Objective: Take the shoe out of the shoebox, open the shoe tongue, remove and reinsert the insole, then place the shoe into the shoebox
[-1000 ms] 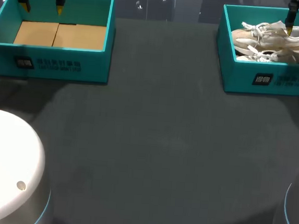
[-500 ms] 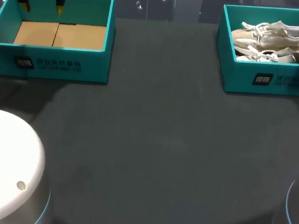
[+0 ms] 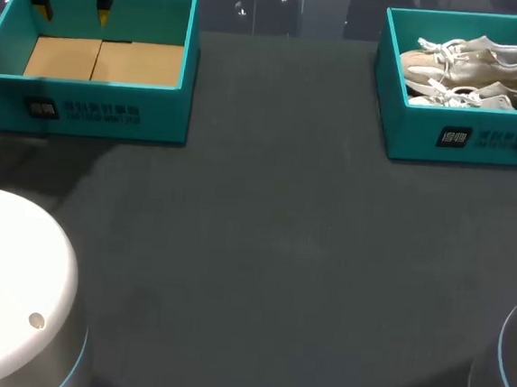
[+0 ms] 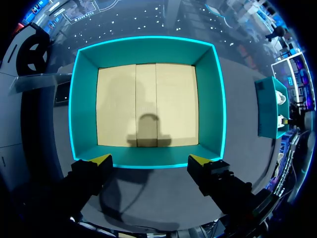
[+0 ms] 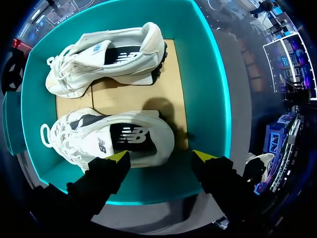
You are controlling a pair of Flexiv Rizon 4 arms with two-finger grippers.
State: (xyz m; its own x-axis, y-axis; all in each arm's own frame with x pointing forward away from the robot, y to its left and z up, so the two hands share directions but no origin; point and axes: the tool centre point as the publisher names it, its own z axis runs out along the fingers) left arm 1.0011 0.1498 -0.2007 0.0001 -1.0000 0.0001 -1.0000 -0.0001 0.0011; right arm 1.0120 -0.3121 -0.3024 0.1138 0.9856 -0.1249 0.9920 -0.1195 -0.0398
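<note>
Teal shoebox [image 5: 205,89] walls closely hem both white shoes [image 5: 138,141].

The far white sneaker [image 3: 465,56] and near white sneaker [image 3: 474,95] lay sideways, toes left, inside the open teal shoebox [image 3: 480,142] at far right.

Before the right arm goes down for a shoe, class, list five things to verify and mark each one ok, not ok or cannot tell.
1. Right gripper open and empty: ok.
2. Nearer shoe just ahead of its fingers, heel end in line with the gap: ok.
3. Far shoe lies clear of the nearer one in the right shoebox: ok.
4. Left gripper out of the way, open at the empty left shoebox: ok.
5. Insole seated in the nearer shoe: cannot tell.
</note>
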